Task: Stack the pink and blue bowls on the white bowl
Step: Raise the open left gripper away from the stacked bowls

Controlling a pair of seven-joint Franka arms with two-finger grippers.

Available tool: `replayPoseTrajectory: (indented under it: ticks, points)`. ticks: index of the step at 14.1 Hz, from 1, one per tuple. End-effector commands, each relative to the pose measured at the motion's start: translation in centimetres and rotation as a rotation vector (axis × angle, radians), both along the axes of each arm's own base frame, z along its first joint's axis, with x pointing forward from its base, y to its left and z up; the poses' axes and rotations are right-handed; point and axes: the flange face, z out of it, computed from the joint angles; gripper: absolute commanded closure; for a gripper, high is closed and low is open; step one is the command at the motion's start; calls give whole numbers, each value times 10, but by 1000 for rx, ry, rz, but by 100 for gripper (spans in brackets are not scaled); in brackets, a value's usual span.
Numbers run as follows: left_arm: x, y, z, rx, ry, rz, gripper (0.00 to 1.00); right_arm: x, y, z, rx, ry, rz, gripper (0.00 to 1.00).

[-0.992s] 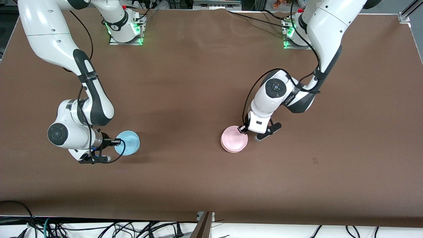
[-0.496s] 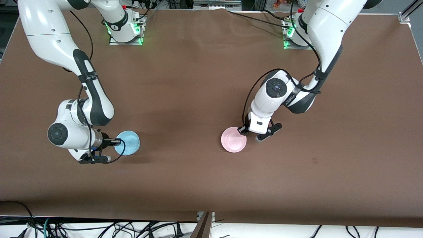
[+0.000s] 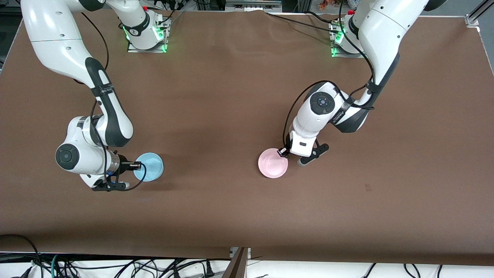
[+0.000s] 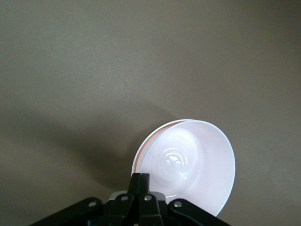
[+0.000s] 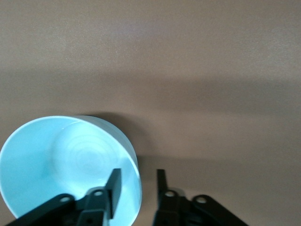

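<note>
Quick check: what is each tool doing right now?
Left tool: shut on the pink bowl rim, over the white bowl.
Right tool: open, fingers astride the blue bowl rim.

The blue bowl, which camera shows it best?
The right wrist view: the blue bowl fills its lower left, with the right tool's open fingers astride its rim. The front view shows it small, toward the right arm's end. The left wrist view misses it.

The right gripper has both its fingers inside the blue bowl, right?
No. In the right wrist view the right gripper is open, with one finger inside the blue bowl and one outside its rim. The left gripper pinches the pink bowl.
</note>
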Motion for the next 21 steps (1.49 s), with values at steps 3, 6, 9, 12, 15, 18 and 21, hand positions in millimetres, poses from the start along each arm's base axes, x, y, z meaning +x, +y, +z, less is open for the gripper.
replayPoseTrajectory:
  ticks: [3, 6, 9, 12, 15, 18, 21]
  points:
    - [6, -8, -19, 62, -19, -3, 100, 11, -5, 64, 12, -90, 12, 0]
    - [7, -7, -19, 71, -25, 8, 100, 8, 7, 106, 21, -106, 15, 0]
    - [27, 8, 14, 62, -59, 48, 100, 6, 4, 110, 20, -92, 8, 0]
    - [42, 18, 43, 81, -70, 68, 100, 6, 6, 83, 19, -74, 5, 0]
    - [57, 28, 71, 138, -25, 68, 100, 6, 4, 64, 18, -62, 1, 0]
    - [67, 41, 87, 161, -4, 54, 100, 3, 5, 54, 17, -44, 2, 0]
    - [71, 55, 102, 148, 13, 45, 100, 3, 5, 54, 15, -44, 5, 0]
